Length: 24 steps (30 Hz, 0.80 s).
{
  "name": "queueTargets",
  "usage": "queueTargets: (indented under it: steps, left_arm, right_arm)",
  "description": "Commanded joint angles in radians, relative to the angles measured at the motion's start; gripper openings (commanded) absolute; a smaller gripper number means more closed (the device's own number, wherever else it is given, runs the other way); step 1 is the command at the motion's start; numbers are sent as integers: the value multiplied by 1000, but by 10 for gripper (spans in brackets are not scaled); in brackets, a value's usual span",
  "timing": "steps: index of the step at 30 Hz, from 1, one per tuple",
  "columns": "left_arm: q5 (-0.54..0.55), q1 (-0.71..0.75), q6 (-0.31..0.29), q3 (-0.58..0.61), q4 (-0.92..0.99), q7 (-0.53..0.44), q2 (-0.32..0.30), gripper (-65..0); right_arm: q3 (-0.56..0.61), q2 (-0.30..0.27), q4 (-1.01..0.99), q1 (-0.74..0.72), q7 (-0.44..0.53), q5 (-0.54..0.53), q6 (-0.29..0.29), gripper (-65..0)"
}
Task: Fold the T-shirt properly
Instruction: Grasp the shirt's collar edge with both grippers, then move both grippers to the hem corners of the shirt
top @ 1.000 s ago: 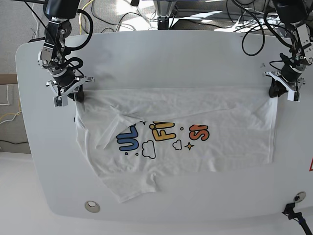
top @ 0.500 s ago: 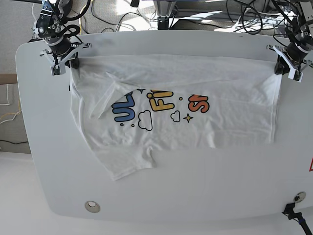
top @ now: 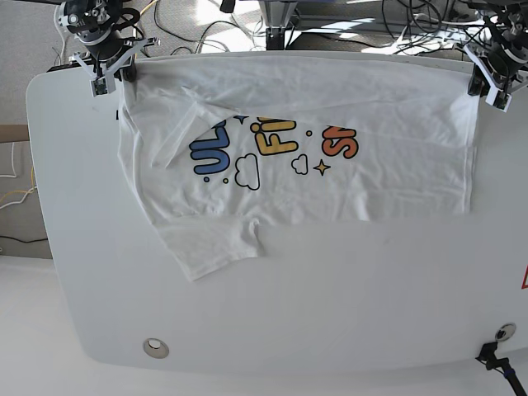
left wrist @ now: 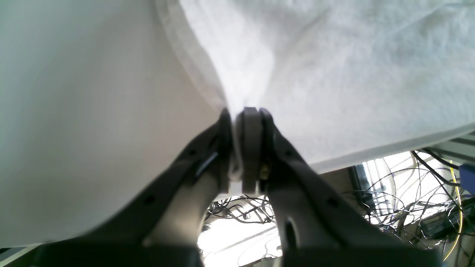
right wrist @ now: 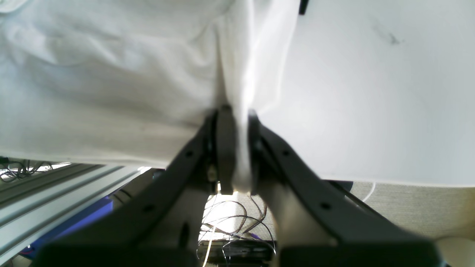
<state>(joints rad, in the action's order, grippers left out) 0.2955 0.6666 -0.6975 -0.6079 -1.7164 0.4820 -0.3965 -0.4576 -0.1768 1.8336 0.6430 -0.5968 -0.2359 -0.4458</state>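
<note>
Dragged toward the far edge of the rounded white table since a second ago: white cotton T-shirt with blue, yellow and orange lettering, spread flat, top hem along that edge. Clamped shut on its far corners: left gripper, right gripper. Beyond the table, tangled black cables on sunlit floor. Lettering half hidden under a fold; arms cut off.

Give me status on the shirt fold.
Early. Done: both tools are shut on the shirt edge at the far side of the table, left tool, right tool. In hand: cloth held stretched between them, print face up. Left: only the far side is folded over, across the print; one sleeve lies loose and the body is wrinkled.
</note>
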Motion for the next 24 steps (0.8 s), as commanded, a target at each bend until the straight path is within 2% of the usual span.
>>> queueTargets:
  steps: [1,2,6,8,9,12,18,20,24]
  left_arm:
    - [8,6,-1,-10,-18,-16,-9,-621]
    - [6,5,-1,-10,-20,-15,-8,-567]
    - [6,-1,-1,-11,-20,24,-8,-287]
    - [6,-1,-1,-11,-20,24,-8,-193]
    - [6,-1,-1,-11,-21,24,-8,-171]
    - [6,-23,-1,-13,-38,24,-11,-165]
    - [6,-34,-1,-88,-124,25,-12,-165]
    - [6,-86,-1,-103,-135,25,-14,-165]
    - [5,-216,-1,-86,-132,25,-14,-165]
  right_arm:
    - [-5,-8,10,5,-22,16,11,-650]
    - [-5,-8,12,5,-22,17,11,-650]
    - [-7,-8,12,-15,-22,22,9,-381]
    - [-7,-8,13,-22,-22,20,8,-278]
    - [-8,-8,25,-22,-22,17,8,-245]
    - [-8,-10,65,-22,-22,23,11,-194]
    - [-60,-16,127,-25,-24,23,5,-191]
    - [-60,-40,127,-56,-24,22,5,-190]
    - [-56,-53,122,-144,-24,22,5,-190]
